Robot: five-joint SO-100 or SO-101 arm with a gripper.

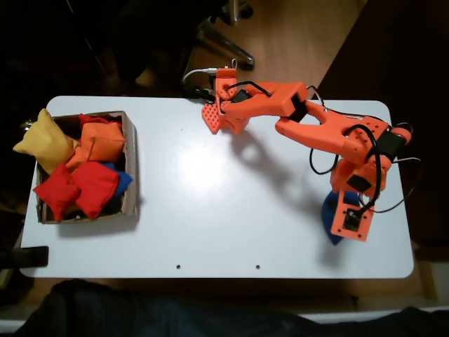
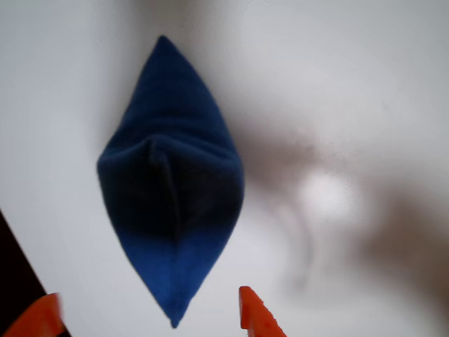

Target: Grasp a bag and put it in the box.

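Blue bag (image 2: 170, 189) is sitting flat on your white table (image 1: 210, 189), over at the right end in the fixed view, and it's mostly tucked under the orange arm's wrist there, so you only catch a dark blue sliver (image 1: 330, 217) poking out. Your wrist view has it way clearer: pointed ends, seam up the middle, lying lengthwise with its near tip between the two orange fingertips (image 2: 256, 316). The gripper (image 2: 151, 319) looks spread wide, one finger on each side of that tip, neither one touching the cloth. The cardboard box (image 1: 130, 168) is well apart at the left end, already stuffed with red, orange and blue beanbags, with a yellow beanbag (image 1: 43, 144) hanging over its far-left corner.
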